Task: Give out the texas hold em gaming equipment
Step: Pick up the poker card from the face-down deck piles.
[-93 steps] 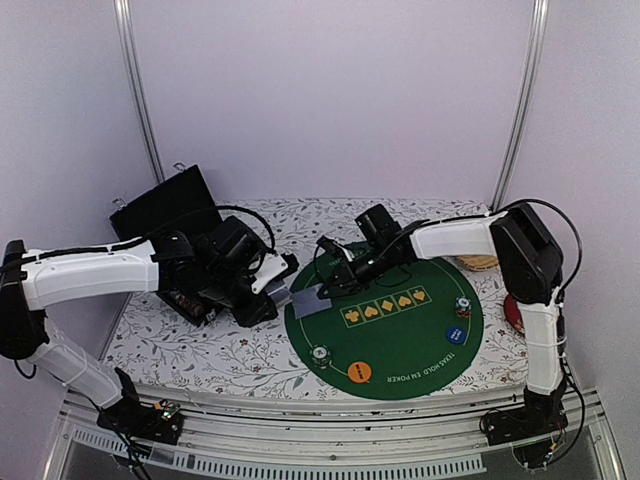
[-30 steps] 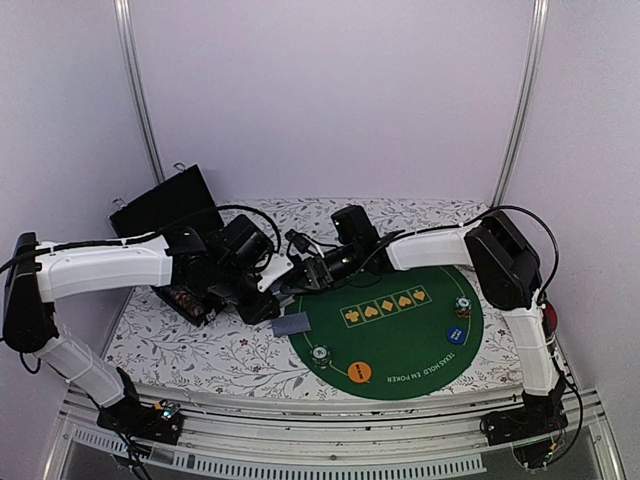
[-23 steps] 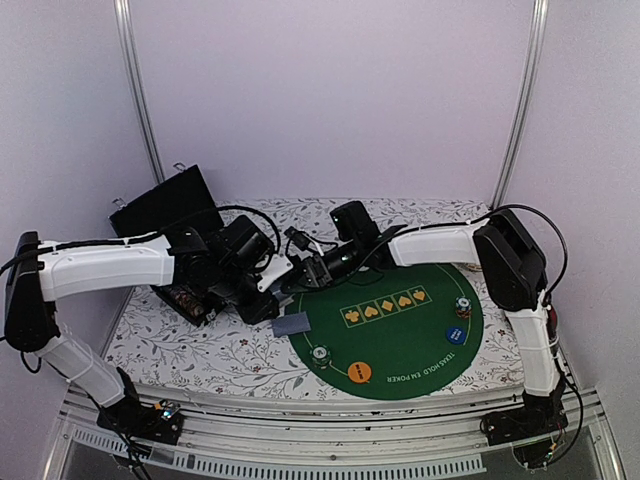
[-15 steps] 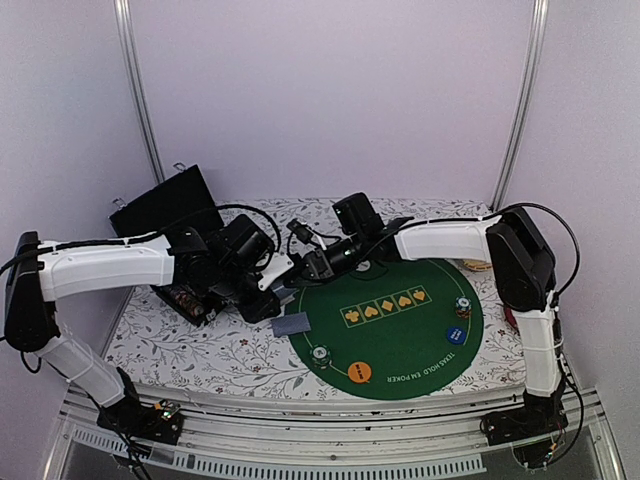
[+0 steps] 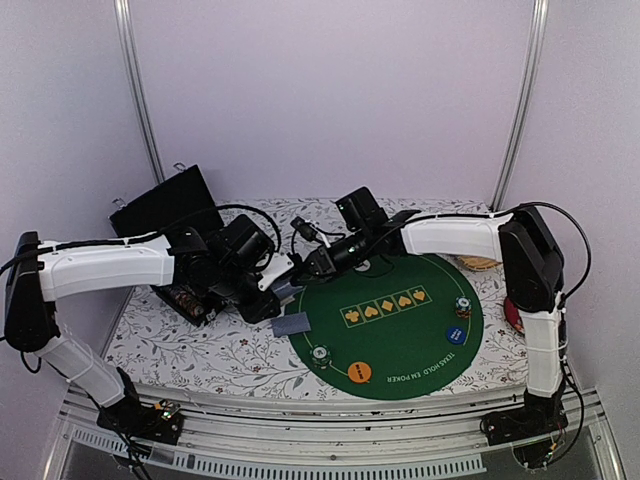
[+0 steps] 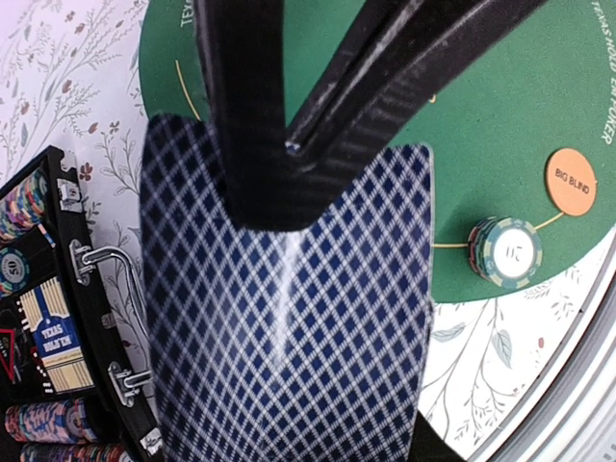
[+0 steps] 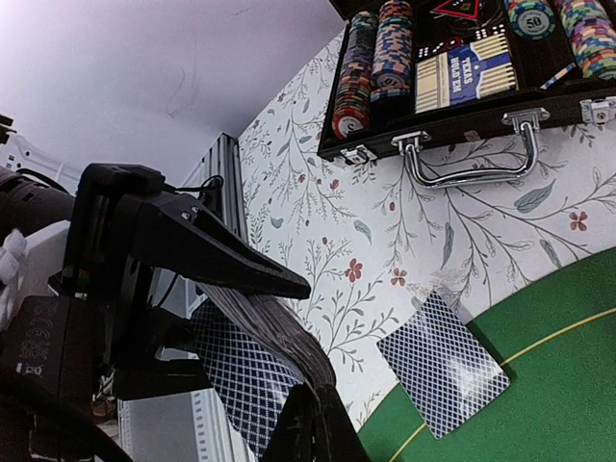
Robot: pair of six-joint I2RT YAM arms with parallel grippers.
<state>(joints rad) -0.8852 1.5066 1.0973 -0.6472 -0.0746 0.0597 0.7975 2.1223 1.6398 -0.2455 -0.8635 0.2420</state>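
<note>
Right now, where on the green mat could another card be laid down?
The bare felt between the suit row, blue disc, orange disc and near chip stack is free. The mat's left edge is crowded: a card lies there, and the left gripper and right gripper meet at the deck just beyond.

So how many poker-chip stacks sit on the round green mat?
2: one striped chip stack at the round green felt mat's near-left edge, another at its right edge. More may be hidden.

Chip case [image 6: 48, 318] and card deck [image 6: 289, 327] run off-frame.
</note>
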